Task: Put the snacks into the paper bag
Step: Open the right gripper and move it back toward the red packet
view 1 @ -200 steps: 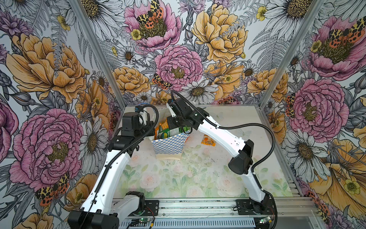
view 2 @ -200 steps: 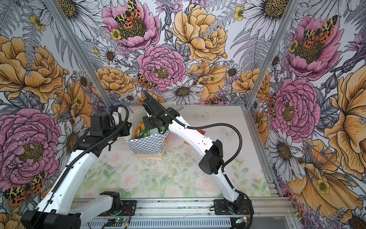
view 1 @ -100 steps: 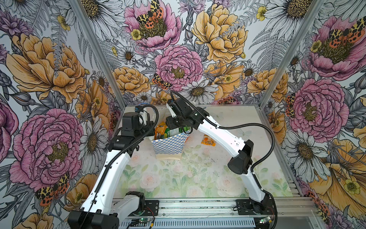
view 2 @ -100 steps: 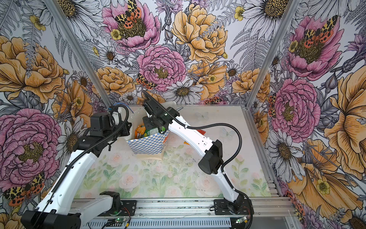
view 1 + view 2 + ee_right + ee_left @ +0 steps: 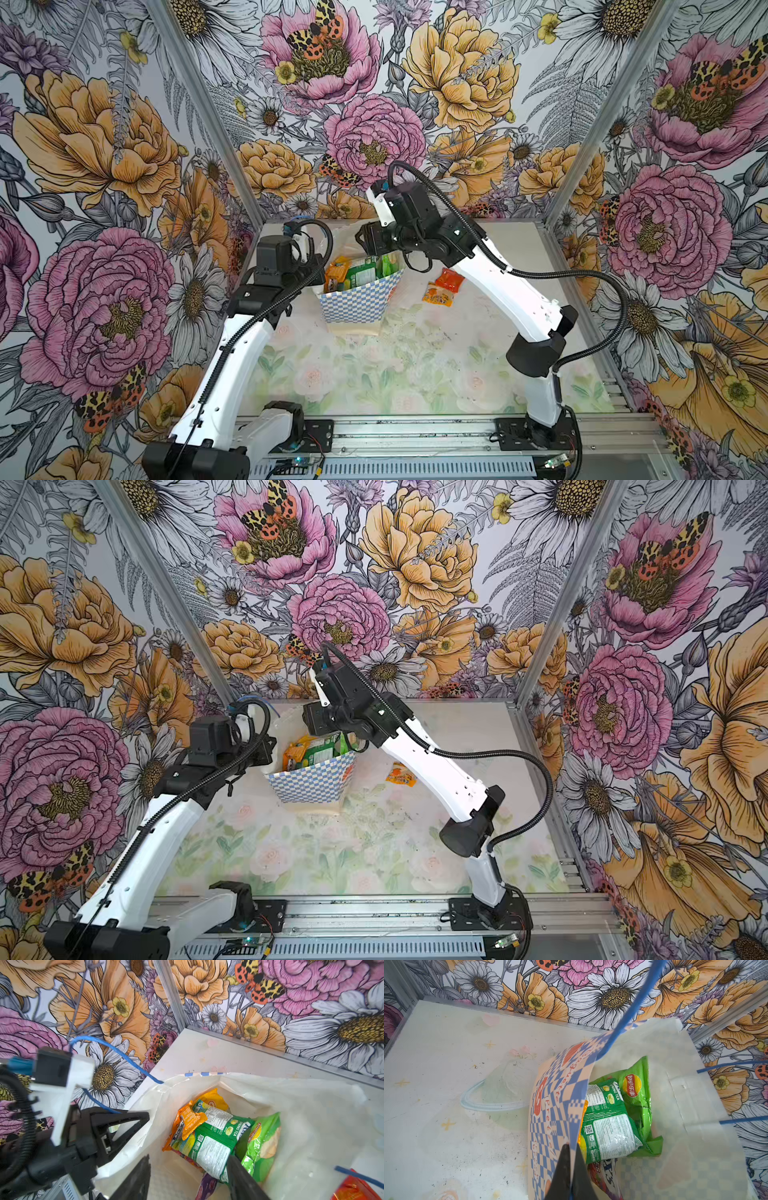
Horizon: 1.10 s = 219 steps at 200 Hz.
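Right gripper just spread open, empty, over the paper bag at far centre, green-white pack dropped inside; left gripper stays pinched on its rim; red sachet and orange sachet remain right of it

The paper bag is matt paper outside, and its inner wall looks smooth and lightly creased. Its cord handles are braided blue string. Inside it, the green chip bag and the green-white pack are glossy, crinkled plastic film that catches the light, as is the red sachet. The counter is matt, scuffed and speckled. The left fingers are dull black plastic, the arm shells smooth white plastic, and the front rail brushed metal.
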Available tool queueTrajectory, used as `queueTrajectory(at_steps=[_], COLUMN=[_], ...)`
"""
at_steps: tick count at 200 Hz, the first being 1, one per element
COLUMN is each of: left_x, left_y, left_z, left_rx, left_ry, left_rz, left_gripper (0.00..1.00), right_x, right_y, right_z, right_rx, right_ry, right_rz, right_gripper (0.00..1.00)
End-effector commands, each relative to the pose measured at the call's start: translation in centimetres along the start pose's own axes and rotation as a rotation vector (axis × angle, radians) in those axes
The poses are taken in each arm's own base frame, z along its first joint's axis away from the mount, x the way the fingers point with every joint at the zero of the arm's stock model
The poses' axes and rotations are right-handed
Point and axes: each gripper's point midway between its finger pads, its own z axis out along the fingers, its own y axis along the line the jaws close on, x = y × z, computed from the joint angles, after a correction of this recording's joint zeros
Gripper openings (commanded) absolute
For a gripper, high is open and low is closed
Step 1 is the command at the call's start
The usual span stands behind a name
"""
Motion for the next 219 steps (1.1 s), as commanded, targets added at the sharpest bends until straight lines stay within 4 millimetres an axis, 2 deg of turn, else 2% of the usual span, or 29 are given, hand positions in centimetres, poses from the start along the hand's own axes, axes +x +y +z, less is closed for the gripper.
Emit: queueTrajectory(at_steps=[1,39,56,59,76,121,157,219], left_x=[-2.6,-2.6,-2.6,-2.6,-2.6,-2.6,-2.6,-2.6], left_y=[-1.4,-1.4,-1.3,-1.4,-1.4,-1.4,-1.3,-1.3], left_z=[-1.3,-1.3,-1.3,-1.3,-1.3,-1.3,-1.3,-1.3], left_rx=[0.050,0.053,0.048,0.051,0.051,0.052,0.049,0.049], left_ry=[-0.109,-0.109,-0.110,-0.109,-0.109,-0.107,-0.108,-0.109], left_rz=[0.018,0.018,0.019,0.018,0.019,0.017,0.017,0.019], left_gripper=[0.00,0.00,0.00,0.00,0.00,0.00,0.00,0.00], right_x=[-1.7,-1.7,-0.8,-1.0,-0.2,3.9,7.1,12.8], right_y=[-1.2,-5.1,-6.9,-8.1,-10.7,-18.3,-22.5,-27.8], right_z=[-4.5,-9.0,-10.2,-10.8,-12.2,-15.2,-15.4,-12.3], right_rx=[0.050,0.177,0.219,0.240,0.275,0.357,0.390,0.412], right_ry=[-0.081,-0.136,-0.150,-0.164,-0.203,-0.310,-0.323,-0.258], right_rz=[0.000,0.028,0.066,0.085,0.151,0.407,0.560,0.790], right_gripper=[0.61,0.61,0.61,0.61,0.61,0.62,0.63,0.70])
